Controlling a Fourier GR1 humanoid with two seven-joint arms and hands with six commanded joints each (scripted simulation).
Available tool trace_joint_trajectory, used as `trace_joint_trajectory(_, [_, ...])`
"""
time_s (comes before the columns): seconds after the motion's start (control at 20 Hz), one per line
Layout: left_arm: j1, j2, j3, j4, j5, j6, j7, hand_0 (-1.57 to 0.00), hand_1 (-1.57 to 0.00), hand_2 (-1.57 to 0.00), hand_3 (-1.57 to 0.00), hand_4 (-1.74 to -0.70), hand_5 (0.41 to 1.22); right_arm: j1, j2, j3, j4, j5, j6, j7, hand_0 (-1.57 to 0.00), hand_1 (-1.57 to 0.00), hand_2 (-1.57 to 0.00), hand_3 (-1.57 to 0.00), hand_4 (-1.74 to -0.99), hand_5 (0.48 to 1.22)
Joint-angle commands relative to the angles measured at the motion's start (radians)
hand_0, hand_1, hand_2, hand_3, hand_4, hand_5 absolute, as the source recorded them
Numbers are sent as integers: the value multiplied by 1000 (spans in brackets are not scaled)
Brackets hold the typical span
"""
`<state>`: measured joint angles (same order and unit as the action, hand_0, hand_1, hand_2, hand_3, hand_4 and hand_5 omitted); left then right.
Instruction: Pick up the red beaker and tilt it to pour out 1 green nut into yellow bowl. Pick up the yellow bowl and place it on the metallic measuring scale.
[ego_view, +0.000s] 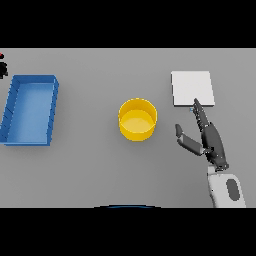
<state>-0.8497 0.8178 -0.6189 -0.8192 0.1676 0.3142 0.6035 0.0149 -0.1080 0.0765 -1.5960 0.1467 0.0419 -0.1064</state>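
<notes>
The yellow bowl (137, 119) stands upright mid-table, and I cannot make out anything inside it. The metallic measuring scale (192, 88), a pale square plate, lies at the back right. My right hand (210, 139) hovers to the right of the bowl, just in front of the scale, fingers straight and pointing toward the scale, thumb spread toward the bowl; it is open and holds nothing. A dark object with a bit of red (2, 65) shows at the far left edge, mostly cut off. No left hand is visible.
A blue rectangular bin (31, 109) sits on the left side of the grey table (100, 170).
</notes>
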Motion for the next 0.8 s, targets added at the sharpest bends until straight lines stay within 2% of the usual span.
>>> trace_joint_trajectory(0.0, [11,1,-14,-1,16,23,6,-1571,-1571,-1571,-1326,-1738,1190,-3,-1,-5,8,-11,6,4,1,1,1,1,-1332,723])
trace_joint_trajectory(0.05, [23,5,-31,-10,38,48,5,-1571,-1571,-1571,-1319,-1737,1146,0,6,3,-2,-6,4,-2,1,1,1,1,-1335,725])
trace_joint_trajectory(0.1, [47,11,-44,-52,51,71,3,-1571,-1571,-1571,-1369,-1682,1106,-5,3,-2,3,-8,3,10,1,1,1,1,-1336,727])
trace_joint_trajectory(0.2, [74,37,-72,-107,89,87,5,-1571,-1571,-1571,-1442,-1588,962,-4,-2,-2,9,0,0,-3,1,1,1,1,-1326,728])
trace_joint_trajectory(0.25, [92,53,-82,-145,105,97,4,-1571,-1571,-1571,-1273,-1502,896,4,5,6,4,6,-2,-12,1,1,1,1,-1326,730])
trace_joint_trajectory(0.3, [100,59,-90,-164,119,78,6,-1571,-1571,-1571,-1085,-1368,847,-17,10,9,10,9,-5,9,1,1,1,1,-1326,731])
trace_joint_trajectory(0.35, [107,68,-95,-178,131,65,6,-1571,-1571,-1571,-935,-1253,810,-15,5,3,11,6,-4,4,1,1,1,1,-1327,730])
trace_joint_trajectory(0.4, [119,69,-84,-197,158,40,-20,-1571,-1520,-1410,-852,-1135,779,-14,1,-4,13,-2,-2,4,1,1,1,1,-1325,731])
trace_joint_trajectory(0.45, [125,70,-75,-228,186,21,-21,-1437,-1291,-1163,-715,-1046,757,-11,6,4,19,13,-10,1,1,1,1,1,-1320,731])
trace_joint_trajectory(0.5, [131,81,-67,-250,205,1,-24,-1227,-1038,-934,-580,-974,735,4,5,6,5,7,-4,-17,1,1,1,1,-1320,729])
trace_joint_trajectory(0.55, [132,93,-62,-279,224,-22,-27,-982,-830,-747,-464,-922,716,-6,3,0,8,3,-5,-4,1,1,1,1,-1321,727])
trace_joint_trajectory(0.65, [140,117,-68,-296,230,-64,-27,-628,-531,-478,-297,-851,688,-16,5,5,-1,5,-7,13,1,1,1,1,-1321,725])
trace_joint_trajectory(0.75, [137,120,-91,-288,213,-98,-14,-402,-340,-305,-189,-807,667,12,1,7,-8,5,-2,-10,1,1,1,1,-1316,724])
